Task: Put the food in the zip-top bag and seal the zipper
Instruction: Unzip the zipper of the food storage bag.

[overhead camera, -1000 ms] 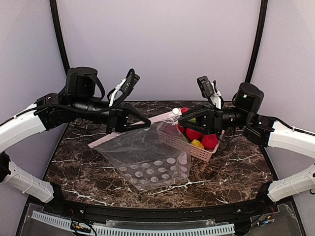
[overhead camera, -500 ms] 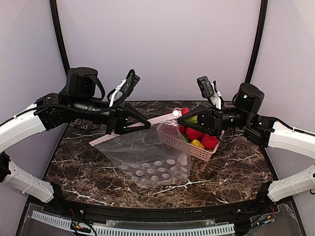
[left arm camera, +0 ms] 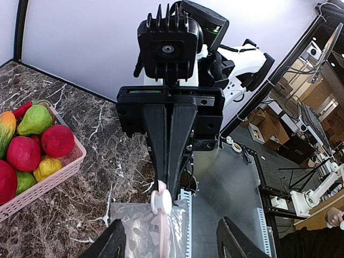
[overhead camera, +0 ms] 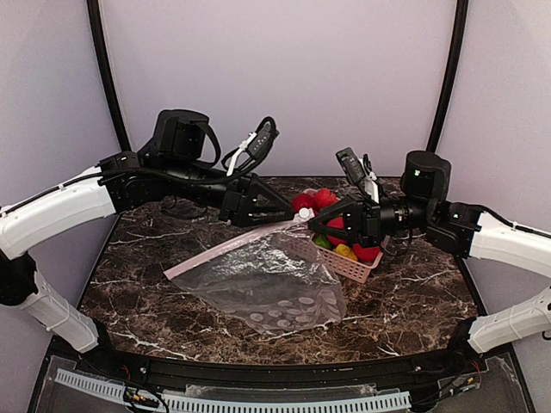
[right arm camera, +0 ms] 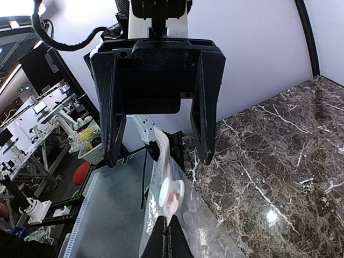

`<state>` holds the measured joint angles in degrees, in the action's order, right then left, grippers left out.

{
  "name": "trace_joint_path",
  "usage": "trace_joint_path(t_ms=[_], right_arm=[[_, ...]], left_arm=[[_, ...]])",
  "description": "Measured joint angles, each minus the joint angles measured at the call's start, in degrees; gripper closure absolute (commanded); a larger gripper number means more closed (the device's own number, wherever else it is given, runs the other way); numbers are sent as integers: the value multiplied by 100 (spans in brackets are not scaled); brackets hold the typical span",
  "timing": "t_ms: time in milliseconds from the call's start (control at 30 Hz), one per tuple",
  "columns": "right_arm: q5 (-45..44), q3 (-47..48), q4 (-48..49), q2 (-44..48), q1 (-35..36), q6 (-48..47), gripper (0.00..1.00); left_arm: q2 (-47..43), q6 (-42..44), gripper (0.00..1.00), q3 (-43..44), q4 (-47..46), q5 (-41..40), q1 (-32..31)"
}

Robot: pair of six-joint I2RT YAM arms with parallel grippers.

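Pinching the zipper (overhead camera: 232, 248) of the zip-top bag (overhead camera: 258, 277), right gripper (left arm camera: 165, 180) is clamped; left gripper (right arm camera: 158, 159) w/ jaws spread wide.

Clad in white arm shells (overhead camera: 52, 211); fitted with black cylindrical joint housings (overhead camera: 181, 136), looped black-and-white cables (overhead camera: 248, 148), black angular left hand (right arm camera: 158, 159).

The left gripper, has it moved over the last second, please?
Yes: the left gripper has shifted right, closer to the pink basket.
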<state>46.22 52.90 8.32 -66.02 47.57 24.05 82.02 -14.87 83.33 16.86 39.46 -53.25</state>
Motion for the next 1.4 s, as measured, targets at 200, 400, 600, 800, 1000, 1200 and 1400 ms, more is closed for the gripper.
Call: trace_joint_path(t_ms=[200,400,600,800,1000,1200,1400], right_arm=[[-20,0,-68,0,11,-20,100],[-20,0,-68,0,11,-26,100],[-20,0,-70,0,11,-28,100],[-44,0,-72,0,13,-81,100],[-87,0,-72,0,13,-94,100],[-122,0,-87,4,13,-105,100],[-208,-2,-114,37,13,-105,100]], left_arm=[[295,-90,54,157,-136,201,0],[393,-136,66,205,-243,339,-2],[496,-214,71,205,-341,459,-2],[531,-269,80,205,-369,538,0],[542,-293,94,205,-398,555,0],[542,-323,99,205,-396,553,7],[542,-321,99,205,-400,529,4]])
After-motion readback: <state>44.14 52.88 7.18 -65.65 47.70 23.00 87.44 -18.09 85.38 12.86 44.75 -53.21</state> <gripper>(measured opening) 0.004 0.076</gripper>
